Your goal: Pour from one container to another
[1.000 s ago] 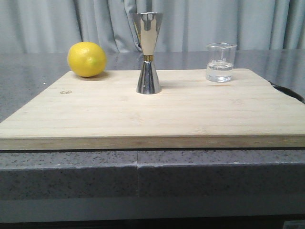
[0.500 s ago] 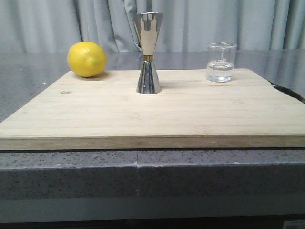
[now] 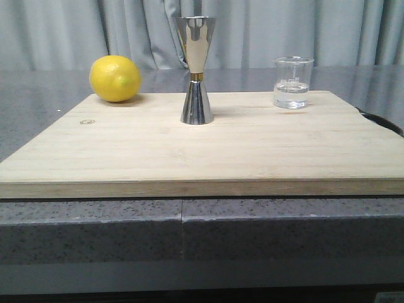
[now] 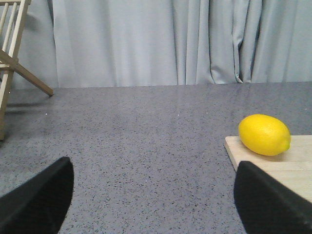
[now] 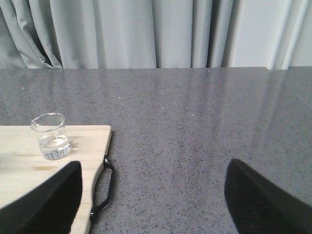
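Dark grey speckled stone counter [image 3: 265, 224] fills the lower frame of the front view, pale grey pleated curtain [image 3: 284, 31] across the whole top. Light wooden cutting board [image 3: 208, 151] lies flat on the counter, centre frame; a small dark mark sits on it at mid left, unreadable. A black loop handle [image 5: 105, 187] hangs off the board's edge. Wooden rack legs [image 4: 12, 58] show upper left in the left wrist view. Glass beaker [image 3: 293, 83] stands upright at upper right of the board, long axis vertical, part filled with clear liquid; white measuring marks visible but too small to read; pouring lip direction hard to tell here. Steel jigger [image 3: 196, 69] stands upright at upper centre, long axis vertical, wide cup up, gold band at the waist. Beaker and jigger well apart. Lemon [image 3: 115, 78] at upper left, on the board's far corner, long axis roughly sideways. Left gripper [image 4: 156, 195] fingers spread wide, holding nothing, over bare counter. Right gripper [image 5: 151, 200] likewise spread wide, empty, beaker to its side.
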{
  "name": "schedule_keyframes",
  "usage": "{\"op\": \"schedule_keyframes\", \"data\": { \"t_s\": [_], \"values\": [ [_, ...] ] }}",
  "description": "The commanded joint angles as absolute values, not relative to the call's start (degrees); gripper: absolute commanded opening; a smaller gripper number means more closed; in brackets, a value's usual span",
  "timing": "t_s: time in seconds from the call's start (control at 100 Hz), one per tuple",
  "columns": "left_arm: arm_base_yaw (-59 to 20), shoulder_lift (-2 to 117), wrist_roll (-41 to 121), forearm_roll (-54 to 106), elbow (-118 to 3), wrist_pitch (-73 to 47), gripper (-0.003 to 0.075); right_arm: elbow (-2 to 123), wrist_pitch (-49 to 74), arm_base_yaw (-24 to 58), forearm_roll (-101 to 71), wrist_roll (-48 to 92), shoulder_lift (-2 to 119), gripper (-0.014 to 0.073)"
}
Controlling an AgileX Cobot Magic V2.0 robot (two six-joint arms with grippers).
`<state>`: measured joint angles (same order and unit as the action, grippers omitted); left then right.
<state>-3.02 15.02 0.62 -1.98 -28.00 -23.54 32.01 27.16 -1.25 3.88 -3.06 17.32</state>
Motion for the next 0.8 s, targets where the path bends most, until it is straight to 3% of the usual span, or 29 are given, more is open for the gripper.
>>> {"op": "schedule_keyframes", "data": {
  "t_s": [0.0, 0.39, 0.79],
  "values": [
    [-3.29, 16.15, 0.67, -1.38, -29.5, -19.22, 0.0613, 33.94, 23.16, -1.68, 4.58, -3.13, 18.26, 0.0554],
    [-3.29, 16.15, 0.67, 1.68, -29.7, -19.11, 0.0541, 33.94, 23.28, -1.68, 4.46, -3.13, 18.26, 0.0554],
    [-3.29, 31.86, 2.42, 1.68, -44.41, -41.19, 0.0512, 37.99, 32.93, -1.68, 4.46, -3.13, 20.06, 0.0554]
  ]
}}
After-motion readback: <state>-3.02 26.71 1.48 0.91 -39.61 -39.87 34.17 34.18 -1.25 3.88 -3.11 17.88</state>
